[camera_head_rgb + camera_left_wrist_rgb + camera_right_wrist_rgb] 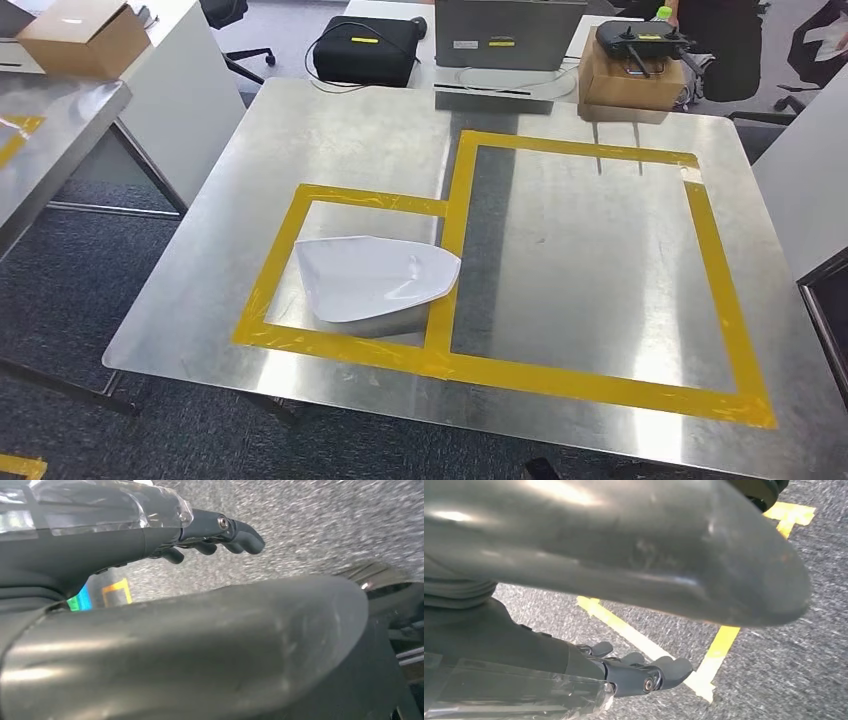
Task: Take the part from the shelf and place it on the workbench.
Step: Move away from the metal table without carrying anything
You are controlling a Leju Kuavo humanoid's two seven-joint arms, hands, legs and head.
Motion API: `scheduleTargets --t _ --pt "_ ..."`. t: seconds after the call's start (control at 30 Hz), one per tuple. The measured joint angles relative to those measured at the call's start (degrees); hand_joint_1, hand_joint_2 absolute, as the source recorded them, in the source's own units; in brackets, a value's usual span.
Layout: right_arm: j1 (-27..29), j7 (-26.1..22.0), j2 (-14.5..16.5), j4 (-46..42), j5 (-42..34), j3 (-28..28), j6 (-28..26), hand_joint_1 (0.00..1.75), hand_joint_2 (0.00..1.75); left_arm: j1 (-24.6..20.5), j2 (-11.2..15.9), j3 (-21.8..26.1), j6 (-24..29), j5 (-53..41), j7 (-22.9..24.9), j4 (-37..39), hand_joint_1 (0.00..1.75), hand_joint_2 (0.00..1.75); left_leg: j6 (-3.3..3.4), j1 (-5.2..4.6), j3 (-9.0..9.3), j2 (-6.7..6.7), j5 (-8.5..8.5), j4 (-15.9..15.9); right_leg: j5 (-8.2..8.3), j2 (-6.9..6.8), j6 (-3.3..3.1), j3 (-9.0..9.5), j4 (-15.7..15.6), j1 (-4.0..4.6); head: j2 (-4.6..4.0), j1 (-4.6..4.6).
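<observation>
Head view: white part [372, 277] lies flat on the metal workbench [600, 250], inside the smaller yellow-taped frame [290, 225], toward its 3 o'clock side. The part's pointed end overlaps the tape strip shared with the larger frame [725, 300]. Nothing touches the part.

My left hand [210, 535]: seen from the wrist camera, hanging over grey carpet [325, 520]. Fingers [245, 536] slightly curled, spread from the thumb [200, 645], holding nothing.

My right hand [634, 672]: also over carpet, above yellow floor tape [634, 635]. Fingers [671, 669] loosely bent, apart from the thumb [649, 550], holding nothing.

Beyond the bench at 12 o'clock: a laptop [508, 35], a black bag [366, 48] at 11 o'clock, a cardboard box [630, 78] with a black controller [640, 42] on top at 1 o'clock. Second cardboard box [85, 38] on a table at 10 o'clock.
</observation>
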Motion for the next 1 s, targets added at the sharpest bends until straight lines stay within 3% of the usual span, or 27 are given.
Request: scheduleTargets --t 0.03,0.07,0.1,0.13,0.23,0.27,0.37,0.43,0.53,0.57,0.6,0.63,0.7,0.77,0.8,0.87,0.9,0.93,1.0 --pt "0.00 0.19 -0.02 -0.03 0.17 0.01 0.01 0.00 0.00 -0.04 0.01 -0.09 0.52 0.26 -0.63 0.05 0.00 0.00 0.06 -0.03 -1.37 -0.03 -1.67 3.42 0.22 -0.05 -0.25 -0.40 0.04 0.17 0.00 -0.24" --pt "0.02 0.30 -0.04 -0.06 0.37 0.01 0.03 0.00 0.00 -0.05 0.02 -0.14 1.01 0.61 -1.23 0.10 0.00 0.00 0.17 -0.06 -2.00 -0.06 -2.31 5.39 0.45 -0.09 -0.41 -0.79 0.12 0.34 0.00 -0.32" --pt "0.06 0.32 -0.05 -0.09 0.62 0.01 0.05 0.00 0.00 -0.06 0.03 -0.14 1.38 0.98 -1.75 0.16 0.00 0.00 0.35 -0.09 -1.66 -0.09 -1.85 5.42 0.68 -0.10 -0.47 -1.16 0.20 0.47 0.00 -0.34" --pt "0.07 0.24 -0.06 -0.13 0.83 0.02 0.07 0.00 0.00 -0.09 0.08 -0.15 1.62 1.34 -2.19 0.21 0.00 0.00 0.60 -0.16 -0.21 -0.11 -0.42 3.29 0.91 -0.06 -0.42 -1.48 0.29 0.55 0.00 -0.35" --pt "-0.20 -0.69 -0.05 -0.39 1.13 0.03 0.09 0.00 0.00 -0.38 0.27 -0.15 1.74 2.11 -2.44 0.28 0.00 0.00 1.34 -0.46 5.98 -0.51 3.94 -7.37 1.60 0.13 0.22 -2.04 0.54 0.72 0.00 -0.43" --pt "-0.45 -1.11 -0.04 -0.51 1.15 0.03 0.09 0.00 0.00 -0.49 0.32 -0.15 1.72 2.29 -2.20 0.30 0.00 0.00 1.52 -0.57 6.81 -0.69 4.38 -9.15 1.88 0.17 0.57 -2.18 0.57 0.76 0.00 -0.35" --pt "-1.21 -1.74 0.00 -0.82 1.15 0.03 0.13 0.00 0.00 -0.53 0.48 -0.15 1.63 2.63 -1.22 0.44 0.00 0.00 2.33 -0.85 6.41 -0.77 5.22 -9.83 2.66 0.31 1.72 -2.43 0.34 0.51 0.00 0.01" --pt "-1.29 -1.79 0.10 -0.91 1.14 0.04 0.18 0.00 0.00 -0.56 0.59 -0.15 1.60 2.73 -0.88 0.54 0.00 0.00 3.16 -0.83 5.66 -0.57 6.24 -9.99 0.19 0.28 2.26 -3.19 2.36 0.35 0.00 0.33" --pt "-1.28 -1.92 0.33 -0.94 1.13 0.05 0.20 0.00 0.00 -0.54 0.75 -0.15 1.60 2.84 -0.73 0.62 0.00 0.00 3.96 -1.29 3.96 -0.31 7.63 -9.93 -7.69 0.19 2.56 -5.78 12.58 0.36 0.00 1.48" --pt "-1.30 -1.96 0.37 -0.94 1.13 0.05 0.20 0.00 0.00 -0.51 0.80 -0.15 1.60 2.91 -0.71 0.66 0.00 0.00 4.06 -1.55 3.37 -0.22 8.05 -9.88 -8.94 0.19 2.50 -6.06 15.34 0.40 0.00 1.71" --pt "-1.29 -1.97 0.39 -0.93 1.13 0.05 0.25 0.00 0.00 -0.49 0.84 -0.15 1.60 3.02 -0.67 0.68 0.00 0.00 4.15 -1.82 2.83 -0.13 8.42 -9.83 -8.95 0.18 2.30 -5.49 16.23 0.45 0.00 1.87" --pt "-1.27 -1.89 0.40 -0.93 1.14 0.05 0.31 0.00 0.00 -0.49 0.87 -0.15 1.61 3.16 -0.63 0.71 0.00 0.00 4.21 -2.09 2.38 -0.06 8.75 -9.80 -7.87 0.19 1.95 -3.87 14.79 0.60 0.00 1.99" --pt "-1.25 -1.53 0.42 -0.93 1.19 0.05 0.43 0.00 0.00 -0.52 0.90 -0.18 1.65 3.50 -0.58 0.72 0.00 0.00 4.22 -2.49 1.82 0.04 9.30 -9.77 -4.91 0.18 0.68 1.48 6.99 1.20 0.00 2.20" --pt "-1.14 -1.09 0.36 -0.93 1.25 0.04 0.42 0.00 0.00 -0.55 0.86 -0.22 1.70 3.84 -0.62 0.73 0.00 0.00 3.92 -2.67 1.49 0.15 9.86 -9.72 -3.55 0.06 -0.49 5.69 -0.12 1.81 0.00 2.15" --pt "-1.07 -0.95 0.31 -0.92 1.26 0.04 0.39 0.00 0.00 -0.55 0.85 -0.25 1.72 3.99 -0.66 0.73 0.00 0.00 3.65 -2.62 1.31 0.24 10.19 -9.71 -3.48 0.01 -0.85 6.47 -1.69 2.03 0.00 2.13" --pt "-0.90 -0.90 0.34 -0.91 1.23 0.03 0.34 0.00 0.00 -0.53 0.92 -0.35 1.73 4.25 -0.74 0.75 0.00 0.00 3.03 -2.53 0.92 0.34 10.75 -9.71 -2.78 -0.07 -1.23 6.38 -2.64 2.02 0.00 2.38" --pt "-0.86 -0.91 0.36 -0.91 1.21 0.03 0.34 0.00 0.00 -0.52 0.97 -0.41 1.73 4.35 -0.77 0.77 0.00 0.00 2.71 -2.54 0.57 0.24 10.25 -9.36 -2.24 -0.14 -1.45 6.12 -3.08 1.85 0.00 2.50" --pt "-0.87 -0.91 0.37 -0.90 1.20 0.04 0.33 0.00 0.00 -0.52 1.01 -0.46 1.73 4.43 -0.81 0.79 0.00 0.00 2.37 -2.50 -0.01 0.09 8.88 -8.25 -1.64 -0.24 -1.68 5.70 -3.49 1.65 0.00 2.39" --pt "-0.96 -0.92 0.36 -0.90 1.20 0.04 0.34 0.00 0.00 -0.52 1.08 -0.50 1.76 4.54 -0.90 0.81 0.00 0.00 1.60 -2.04 -1.87 -0.24 3.96 -3.04 -0.60 -0.37 -1.81 4.44 -3.68 1.44 0.00 1.62"
